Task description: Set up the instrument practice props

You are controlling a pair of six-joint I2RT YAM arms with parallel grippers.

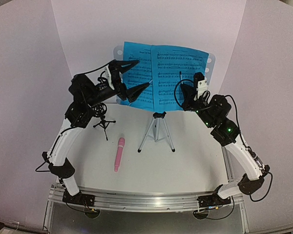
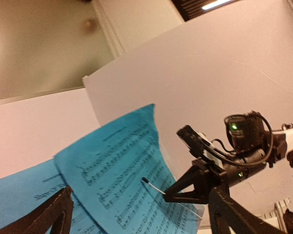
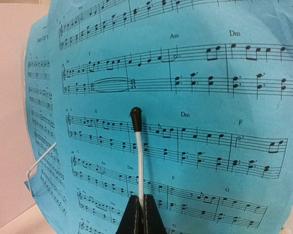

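The music stand is seen upright on its silver tripod at the middle of the white surface. Two bright blue music sheets are laid side by side on its desk: the left sheet and the right sheet, printed notes facing the arms.

On the stand's right side, the right tool is raised in front of the lower part of the right sheet. In the right wrist view its fingers are pressed together on a thin white retainer wire with a black tip, and the wire is held upright against the printed staves. A second white wire is seen at the sheet's left edge.

On the stand's left side, the left tool is held up before the left sheet. It is spread wide, with one finger high and one low. In the left wrist view both fingers are seen far apart with nothing between them. Whether the paper is touched cannot be told.

The pink microphone is lying flat on the surface, in front of the stand and to the left of its tripod. The small black tripod mic holder is standing just left of the stand, behind the microphone and apart from it.
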